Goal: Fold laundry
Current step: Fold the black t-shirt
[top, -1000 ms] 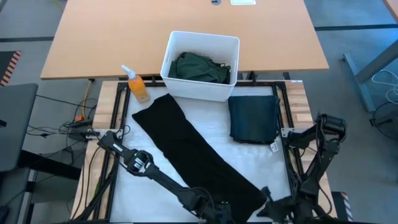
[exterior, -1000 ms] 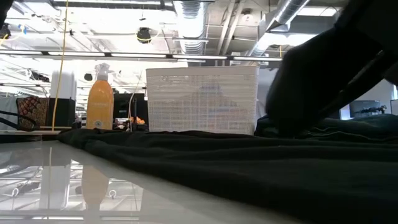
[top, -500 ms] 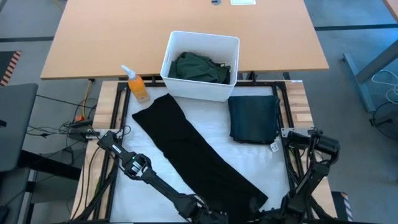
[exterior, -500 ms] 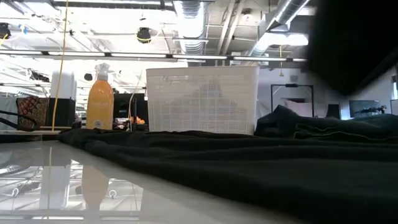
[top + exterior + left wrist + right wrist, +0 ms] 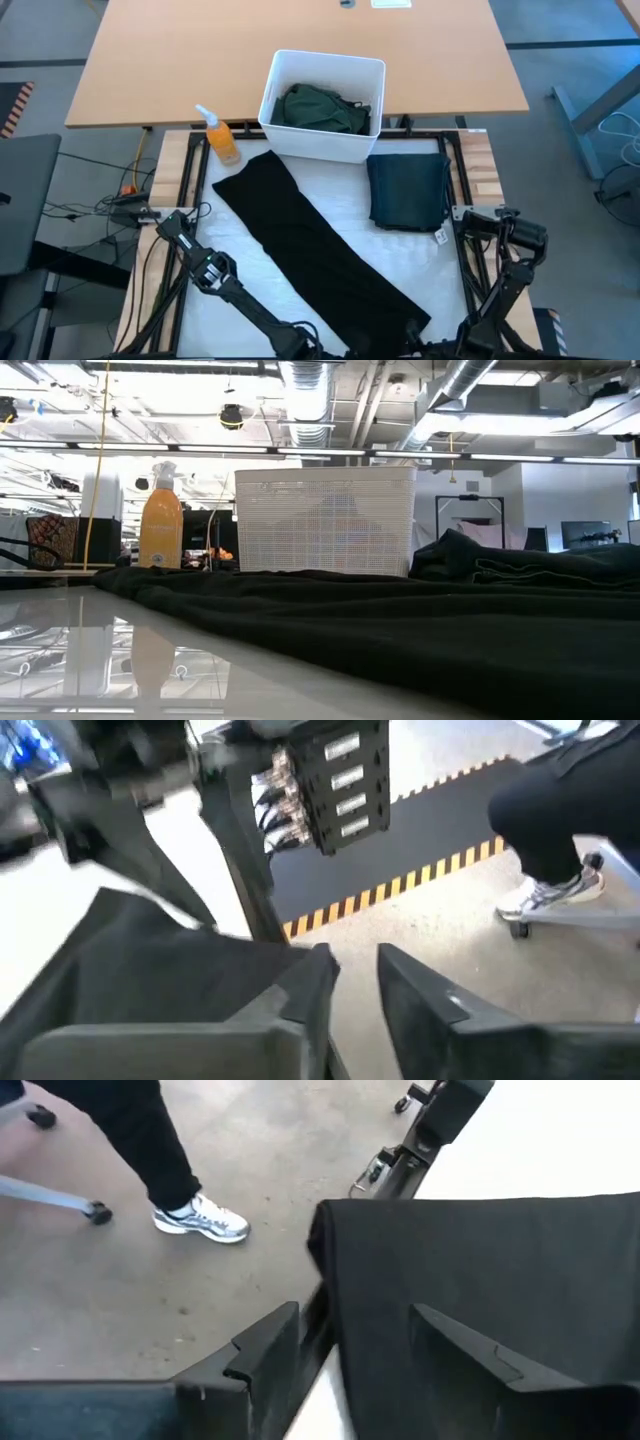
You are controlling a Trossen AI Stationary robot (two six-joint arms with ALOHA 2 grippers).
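Long black trousers (image 5: pixel 310 245), folded into a narrow strip, lie flat on the white table top, slanting from the far left to the near right. Their near end (image 5: pixel 480 1260) reaches the table's near edge. Both grippers are past the near edge, below the high view's frame. My left gripper (image 5: pixel 355 960) is open a little, with floor showing in the gap and the black cloth (image 5: pixel 130 960) off to one side. My right gripper (image 5: pixel 352 1320) is half open, and the trousers' near corner (image 5: pixel 322 1230) lies just beyond its fingers.
A white bin (image 5: pixel 272 85) holding a dark green garment (image 5: pixel 320 108) stands at the far edge. An orange spray bottle (image 5: pixel 220 138) is to its left. A folded dark garment (image 5: pixel 408 190) lies at the right. A person's leg and shoe (image 5: pixel 205 1218) stand on the floor near the table.
Both arms have drawn back toward the table's near edge, and their grippers have slipped out of the high view. The dark arm that filled the right of the low view has left it. The trousers stay flat where they were.
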